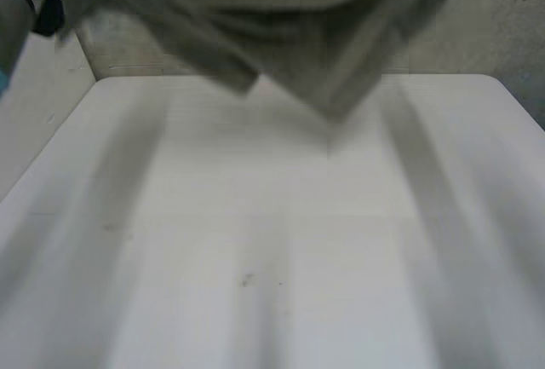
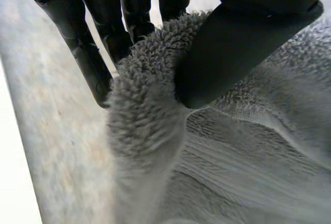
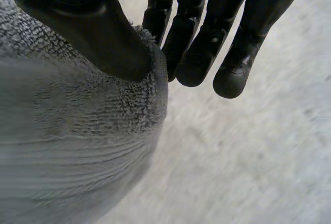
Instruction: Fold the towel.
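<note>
My hold is thin on both sides, so the towel (image 1: 281, 11) could slip free. In my left hand (image 2: 222, 53) the thumb alone pins a fluffy fold against the fingers (image 2: 88, 53). In my right hand (image 3: 93, 27) the thumb clamps just the edge against the nearest fingers (image 3: 194, 43). A quick swing, or the hanging weight itself, might pull one side out, and the fold would land crooked. The towel hangs in the air between my hands, above the far end of the counter (image 1: 272, 241), and as far as I can tell it is clear of it. Most of it drapes below my thumbs.
</note>
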### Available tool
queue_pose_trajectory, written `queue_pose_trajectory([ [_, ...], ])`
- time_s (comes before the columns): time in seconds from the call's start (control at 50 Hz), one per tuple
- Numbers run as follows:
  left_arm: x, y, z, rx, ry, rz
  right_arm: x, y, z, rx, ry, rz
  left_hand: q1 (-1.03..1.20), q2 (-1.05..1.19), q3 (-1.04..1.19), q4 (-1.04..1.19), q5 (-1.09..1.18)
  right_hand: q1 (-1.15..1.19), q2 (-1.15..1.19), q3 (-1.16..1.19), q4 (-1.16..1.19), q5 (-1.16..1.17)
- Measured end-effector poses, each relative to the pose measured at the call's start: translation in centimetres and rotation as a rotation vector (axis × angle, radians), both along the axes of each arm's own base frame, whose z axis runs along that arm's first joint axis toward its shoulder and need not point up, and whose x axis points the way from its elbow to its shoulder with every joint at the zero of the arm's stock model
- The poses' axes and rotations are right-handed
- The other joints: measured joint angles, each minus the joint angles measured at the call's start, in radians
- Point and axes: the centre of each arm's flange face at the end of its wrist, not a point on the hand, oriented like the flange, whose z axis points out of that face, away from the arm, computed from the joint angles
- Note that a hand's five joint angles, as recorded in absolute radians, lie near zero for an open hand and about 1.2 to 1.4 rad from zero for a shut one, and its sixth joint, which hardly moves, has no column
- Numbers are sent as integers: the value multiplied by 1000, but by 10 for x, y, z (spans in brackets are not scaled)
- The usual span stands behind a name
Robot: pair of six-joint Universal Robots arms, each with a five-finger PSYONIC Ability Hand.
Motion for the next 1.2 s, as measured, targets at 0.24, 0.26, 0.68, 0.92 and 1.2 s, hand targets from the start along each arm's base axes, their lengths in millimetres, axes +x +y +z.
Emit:
queue_pose_trajectory([
  [0.24, -1, 42, -82, 336, -70, -35, 9, 13, -49, 298, 103, 130, 0, 0, 0, 0, 0, 0, 0, 0, 0, 0],
  [0.26, -2, 51, -102, 400, -95, -46, 10, 12, -66, 369, 129, 143, 0, 0, 0, 0, 0, 0, 0, 0, 0, 0],
  [0.68, -22, 213, -248, 840, -528, -327, -5, 64, -246, 1020, 468, 213, 0, 0, 0, 0, 0, 0, 0, 0, 0, 0],
  [0.92, -24, 240, -223, 795, -576, -403, -11, 96, -230, 1003, 486, 282, -684, -722, -706, -708, -702, 0, 0, 0, 0, 0],
  [1.2, -32, 159, -186, 560, -590, -262, -17, 91, -238, 964, 496, 262, -996, -1033, -1030, -1034, -994, 0, 0, 0, 0, 0],
])
